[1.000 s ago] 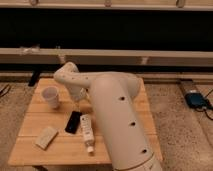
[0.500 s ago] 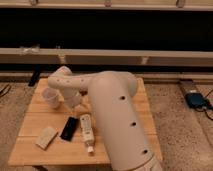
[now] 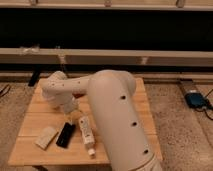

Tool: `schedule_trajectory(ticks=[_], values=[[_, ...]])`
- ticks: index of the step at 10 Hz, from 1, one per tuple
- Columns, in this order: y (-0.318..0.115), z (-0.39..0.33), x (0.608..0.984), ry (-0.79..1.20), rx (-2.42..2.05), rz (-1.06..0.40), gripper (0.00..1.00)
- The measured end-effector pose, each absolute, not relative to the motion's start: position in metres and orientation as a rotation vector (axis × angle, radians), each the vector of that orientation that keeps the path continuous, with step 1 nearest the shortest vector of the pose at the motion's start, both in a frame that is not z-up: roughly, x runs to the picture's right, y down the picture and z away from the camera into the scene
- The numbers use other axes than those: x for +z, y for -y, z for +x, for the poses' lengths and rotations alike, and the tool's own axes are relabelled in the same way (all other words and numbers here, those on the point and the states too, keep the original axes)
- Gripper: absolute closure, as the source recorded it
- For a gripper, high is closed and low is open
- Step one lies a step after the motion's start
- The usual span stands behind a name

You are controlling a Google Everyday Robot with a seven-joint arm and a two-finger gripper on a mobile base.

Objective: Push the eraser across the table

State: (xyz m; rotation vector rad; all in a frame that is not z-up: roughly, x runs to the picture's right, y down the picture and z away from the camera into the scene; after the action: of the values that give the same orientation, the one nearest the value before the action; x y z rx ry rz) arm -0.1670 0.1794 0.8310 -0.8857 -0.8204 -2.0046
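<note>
The eraser (image 3: 65, 135), a small flat black slab, lies on the light wooden table (image 3: 37, 107) near its front left. It sits between a pale tan block (image 3: 46, 137) on its left and a white tube-shaped bottle (image 3: 87, 134) on its right. My white arm (image 3: 112, 112) bends over the table's middle and reaches down to the left. The gripper (image 3: 73, 115) is low over the tabletop, just behind the eraser's far end and next to the top of the tube. The white cup from earlier is hidden behind the arm.
A long low rail (image 3: 150, 56) runs behind the table against a dark wall. A blue device (image 3: 196, 99) with a cable lies on the floor at the right. A dark object (image 3: 35, 78) stands on the floor past the table's back left corner.
The arm has swung left and toward the front. The eraser has slid toward the front left, closer to the tan block. The cup is now covered by the arm.
</note>
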Motion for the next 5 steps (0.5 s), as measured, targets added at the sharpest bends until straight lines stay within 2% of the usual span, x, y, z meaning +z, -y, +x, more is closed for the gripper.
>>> schedule_trajectory(ticks=[5], values=[[-0.187, -0.185, 0.822, 0.894, -2.052, -0.837, 0.37]])
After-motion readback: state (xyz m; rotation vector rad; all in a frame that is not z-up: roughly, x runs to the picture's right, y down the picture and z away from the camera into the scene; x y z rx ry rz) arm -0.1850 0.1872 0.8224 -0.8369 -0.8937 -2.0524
